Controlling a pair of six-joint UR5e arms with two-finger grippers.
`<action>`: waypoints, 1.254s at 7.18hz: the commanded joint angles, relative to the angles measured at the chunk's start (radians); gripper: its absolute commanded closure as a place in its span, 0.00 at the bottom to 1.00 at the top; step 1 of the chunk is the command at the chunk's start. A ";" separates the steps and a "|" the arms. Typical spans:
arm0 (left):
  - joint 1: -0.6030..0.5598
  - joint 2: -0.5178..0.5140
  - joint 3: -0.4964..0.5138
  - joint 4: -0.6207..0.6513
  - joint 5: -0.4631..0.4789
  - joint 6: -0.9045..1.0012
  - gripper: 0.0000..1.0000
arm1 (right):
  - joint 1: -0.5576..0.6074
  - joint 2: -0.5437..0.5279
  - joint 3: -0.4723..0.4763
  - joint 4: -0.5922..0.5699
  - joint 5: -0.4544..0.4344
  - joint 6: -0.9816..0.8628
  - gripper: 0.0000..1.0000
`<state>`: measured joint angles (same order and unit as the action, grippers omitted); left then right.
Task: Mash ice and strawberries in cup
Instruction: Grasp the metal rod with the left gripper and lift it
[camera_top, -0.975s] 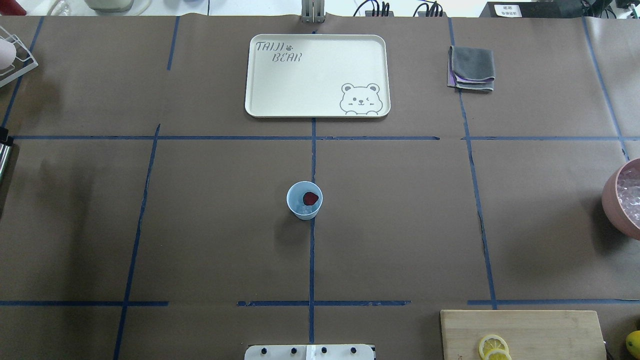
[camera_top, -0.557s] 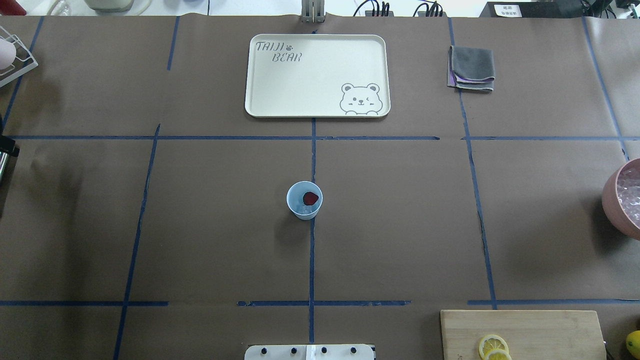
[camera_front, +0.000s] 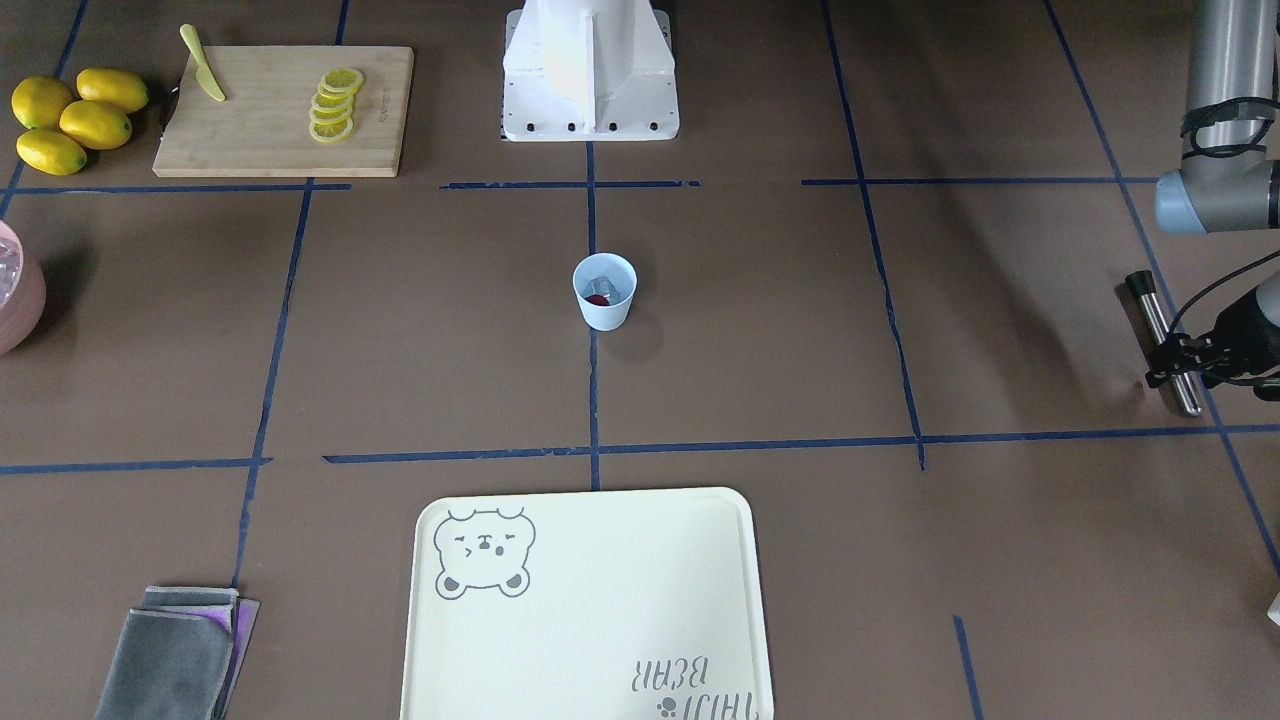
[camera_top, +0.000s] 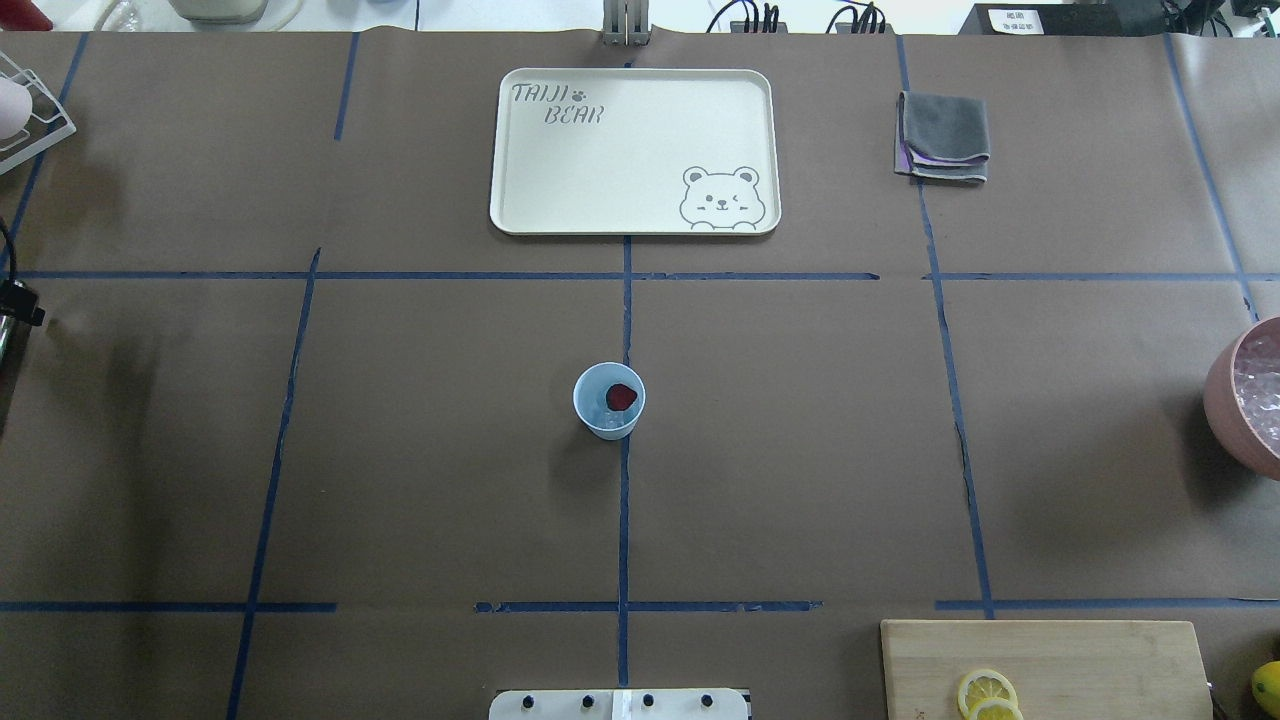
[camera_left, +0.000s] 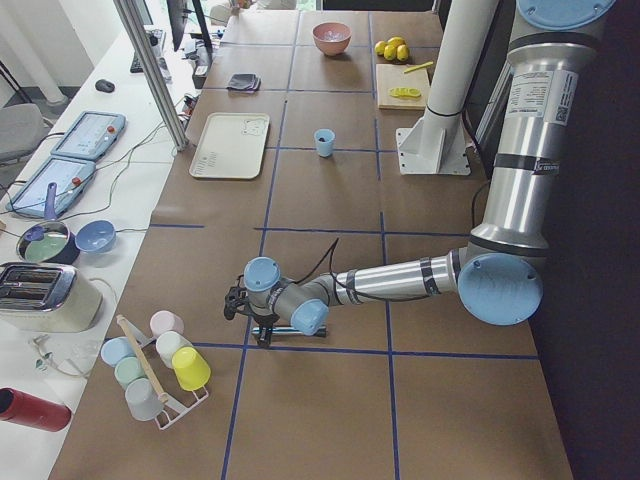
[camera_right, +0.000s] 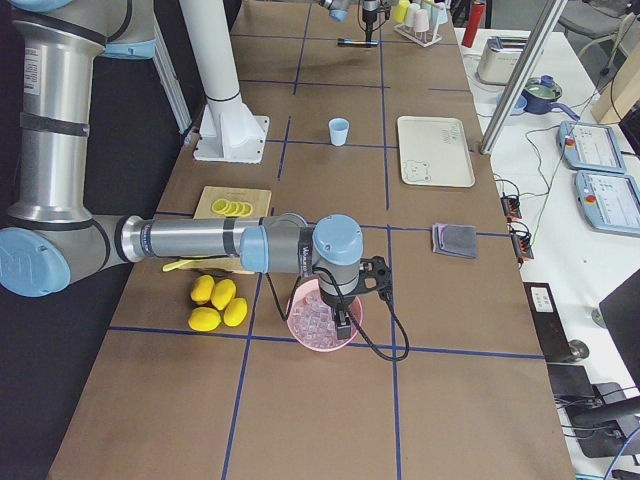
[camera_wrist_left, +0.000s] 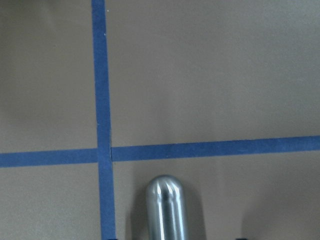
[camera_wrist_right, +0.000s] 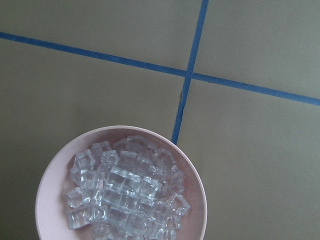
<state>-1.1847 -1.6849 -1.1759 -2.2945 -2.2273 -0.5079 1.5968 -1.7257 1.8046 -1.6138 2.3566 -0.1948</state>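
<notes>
The pale-blue cup (camera_top: 609, 400) (camera_front: 604, 291) stands upright at the table's middle. Inside it lie the dark-red strawberry (camera_top: 621, 397) and a clear ice cube (camera_front: 609, 284). Far off at the table's left end, my left gripper (camera_front: 1172, 362) (camera_left: 258, 325) is low over the paper, closing on a steel rod with a black tip (camera_front: 1160, 335) (camera_wrist_left: 166, 207). My right gripper (camera_right: 345, 320) hovers over the pink bowl (camera_right: 325, 322) (camera_wrist_right: 52, 180) full of ice cubes (camera_wrist_right: 125, 192). I cannot tell whether it is open or shut.
A cream bear tray (camera_top: 633, 150) and a folded grey cloth (camera_top: 944, 135) lie at the far side. A wooden board (camera_front: 283, 110) with lemon slices and a yellow knife sits beside whole lemons (camera_front: 70, 118). A rack of cups (camera_left: 155, 365) stands near the left gripper.
At the overhead view's left edge, the dark part of my left gripper has shifted slightly down and to the right. The cup and its contents have not moved.
</notes>
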 joint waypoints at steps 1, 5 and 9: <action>0.000 0.002 -0.002 -0.002 0.000 -0.001 0.75 | 0.002 -0.002 0.002 0.000 0.001 0.000 0.00; -0.006 0.004 -0.129 0.000 -0.037 0.014 1.00 | 0.003 -0.003 0.022 0.000 0.001 0.003 0.00; -0.029 -0.123 -0.300 -0.162 -0.106 0.149 0.97 | 0.003 -0.006 0.021 -0.002 0.003 0.003 0.00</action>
<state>-1.2107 -1.7423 -1.4534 -2.3767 -2.3289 -0.3549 1.6000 -1.7307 1.8259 -1.6148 2.3592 -0.1918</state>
